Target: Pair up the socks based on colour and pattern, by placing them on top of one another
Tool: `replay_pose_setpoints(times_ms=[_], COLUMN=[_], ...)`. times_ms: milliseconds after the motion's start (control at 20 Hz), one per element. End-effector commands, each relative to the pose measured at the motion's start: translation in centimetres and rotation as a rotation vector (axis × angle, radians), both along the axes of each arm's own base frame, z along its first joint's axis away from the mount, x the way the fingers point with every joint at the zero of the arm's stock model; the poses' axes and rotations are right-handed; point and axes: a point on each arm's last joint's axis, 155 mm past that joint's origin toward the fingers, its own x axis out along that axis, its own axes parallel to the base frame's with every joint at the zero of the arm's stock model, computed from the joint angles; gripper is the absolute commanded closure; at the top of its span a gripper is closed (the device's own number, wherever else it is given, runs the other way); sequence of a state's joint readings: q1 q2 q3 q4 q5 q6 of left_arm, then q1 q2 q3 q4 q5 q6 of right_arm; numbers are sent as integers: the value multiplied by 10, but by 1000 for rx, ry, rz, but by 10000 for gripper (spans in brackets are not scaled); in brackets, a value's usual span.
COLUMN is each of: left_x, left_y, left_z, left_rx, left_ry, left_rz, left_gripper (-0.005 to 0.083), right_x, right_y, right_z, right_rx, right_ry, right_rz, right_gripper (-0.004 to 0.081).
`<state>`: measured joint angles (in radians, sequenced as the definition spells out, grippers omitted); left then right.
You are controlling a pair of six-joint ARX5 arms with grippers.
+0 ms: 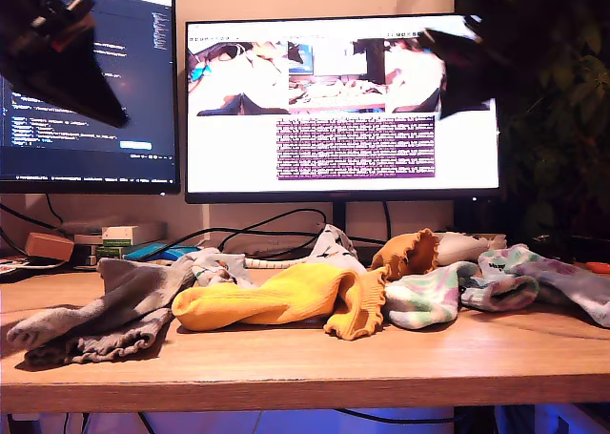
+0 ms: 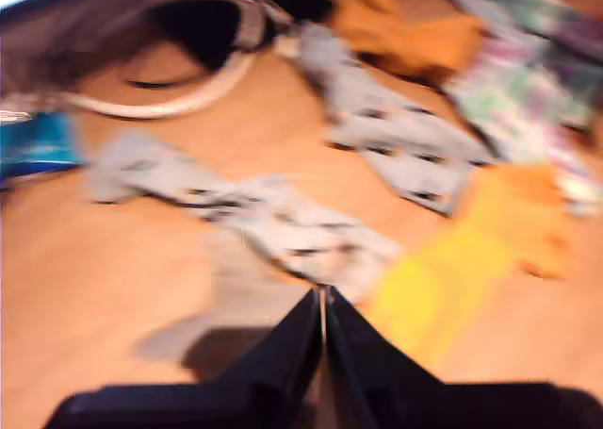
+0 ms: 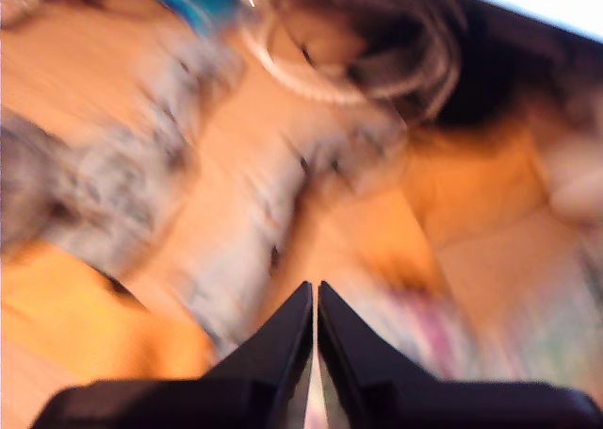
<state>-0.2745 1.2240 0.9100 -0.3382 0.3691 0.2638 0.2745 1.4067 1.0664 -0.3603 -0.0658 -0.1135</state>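
Socks lie in a row on the wooden desk [image 1: 305,367]. From the exterior view's left come grey ribbed socks [image 1: 95,320], a mustard-yellow sock [image 1: 276,296] with a frilly cuff, and a pastel blotched sock [image 1: 429,296] beside another pastel sock [image 1: 543,272]. Behind them sit a pale printed sock [image 1: 329,243] and a second mustard sock [image 1: 410,253]. My first gripper [image 2: 322,297] is shut and holds nothing, hovering over a printed sock [image 2: 283,226] and the yellow sock [image 2: 452,269]. My second gripper [image 3: 314,292] is shut on nothing, above a blurred printed sock [image 3: 245,231]. Two dark arms [image 1: 57,43] [image 1: 457,62] hang high over the desk.
Two monitors [image 1: 343,110] stand along the back of the desk. A coiled white cable [image 1: 276,260], a blue object [image 1: 157,253] and small boxes [image 1: 129,236] lie behind the socks. A whitish object [image 1: 462,246] sits behind the pastel socks. Foliage fills the exterior view's right.
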Motion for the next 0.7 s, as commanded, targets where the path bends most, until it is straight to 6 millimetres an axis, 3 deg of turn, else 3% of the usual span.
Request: replay_pose_setpoints(times_ms=[0, 50, 200, 450, 650], left_x=[-8, -10, -15, -20, -39], left_y=[-13, -18, -31, -38, -62], left_z=[-4, -3, -1, 0, 4], left_rx=[-14, -16, -18, -22, -64], left_ry=[13, 6, -3, -6, -2], left_rz=[-43, -57, -94, -123, -247], left_gripper=[797, 797, 797, 797, 797], right_x=[-1, -2, -10, -6, 8], right_y=[-33, -51, -84, -99, -100], right_z=[-22, -27, -54, -85, -106], right_rx=[-23, -39, -59, -10, 7], right_ry=[77, 101, 215, 310, 355], right_rz=[-115, -165, -241, -269, -264], right_gripper=[773, 724, 379, 352, 342])
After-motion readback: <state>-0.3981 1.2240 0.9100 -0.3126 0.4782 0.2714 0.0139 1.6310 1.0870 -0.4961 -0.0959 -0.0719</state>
